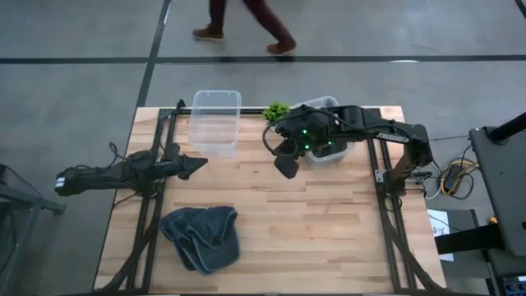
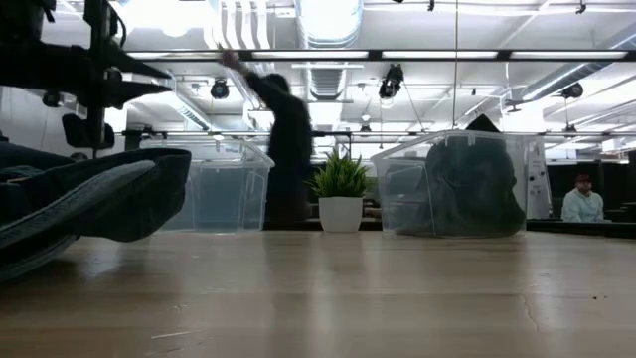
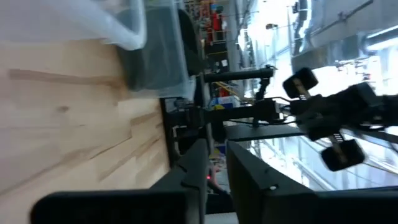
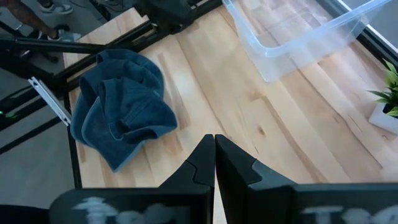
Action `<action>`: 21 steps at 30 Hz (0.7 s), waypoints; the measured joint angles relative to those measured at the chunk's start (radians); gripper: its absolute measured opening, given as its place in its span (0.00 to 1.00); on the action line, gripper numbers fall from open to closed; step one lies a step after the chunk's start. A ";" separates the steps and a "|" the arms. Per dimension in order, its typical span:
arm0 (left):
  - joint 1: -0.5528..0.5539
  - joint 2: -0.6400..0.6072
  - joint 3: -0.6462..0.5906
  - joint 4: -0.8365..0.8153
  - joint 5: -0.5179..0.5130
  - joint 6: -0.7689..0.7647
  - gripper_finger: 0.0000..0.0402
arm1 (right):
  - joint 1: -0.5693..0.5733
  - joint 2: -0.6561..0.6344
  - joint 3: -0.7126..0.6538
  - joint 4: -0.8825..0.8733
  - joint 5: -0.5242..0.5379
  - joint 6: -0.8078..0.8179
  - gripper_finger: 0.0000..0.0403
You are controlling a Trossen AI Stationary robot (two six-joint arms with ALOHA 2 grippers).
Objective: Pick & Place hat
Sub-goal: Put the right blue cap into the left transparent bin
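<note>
**Hat sits at 7–8 o'clock from right gripper, well apart**

Hat is a crumpled blue heap on the table, near-left area in the high view, between the left frame rail and table centre. Nothing is touching it. Long axis: hard to call for a lump like this, but in the high view it looks stretched roughly 10-to-4 o'clock.

Right gripper hangs above the table just in front of the right bin, which has dark stuff in it. From there the hat lies down-left, about 7–8 o'clock. Right wrist view has its fingers pressed together, nothing between them, with the hat ahead and off to one side.

Left gripper is moving at the left edge, beside the empty left bin, fingers together. The hat is at about 6 o'clock from it.

Judgement: left gripper tip looks slightly nearer, but the right wrist camera is already looking at the hat. Whichever goes must open first.
</note>
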 joint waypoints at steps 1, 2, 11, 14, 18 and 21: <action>0.000 0.000 0.008 -0.001 -0.005 0.000 0.17 | 0.003 0.000 0.000 0.000 0.001 0.001 0.02; 0.000 0.000 0.018 -0.002 -0.006 0.005 0.19 | 0.007 0.002 0.000 0.000 0.002 0.002 0.02; 0.000 0.004 0.119 0.000 0.005 0.062 0.34 | 0.028 0.004 -0.002 -0.001 0.002 0.008 0.02; -0.001 0.036 0.170 -0.020 0.061 0.065 0.37 | 0.033 0.004 -0.002 -0.001 0.001 0.010 0.02; -0.001 0.126 0.280 -0.071 0.102 0.140 0.37 | 0.035 0.004 -0.002 -0.002 0.001 0.007 0.02; -0.001 0.223 0.399 -0.188 0.120 0.223 0.37 | 0.041 0.004 -0.003 -0.009 0.001 -0.008 0.02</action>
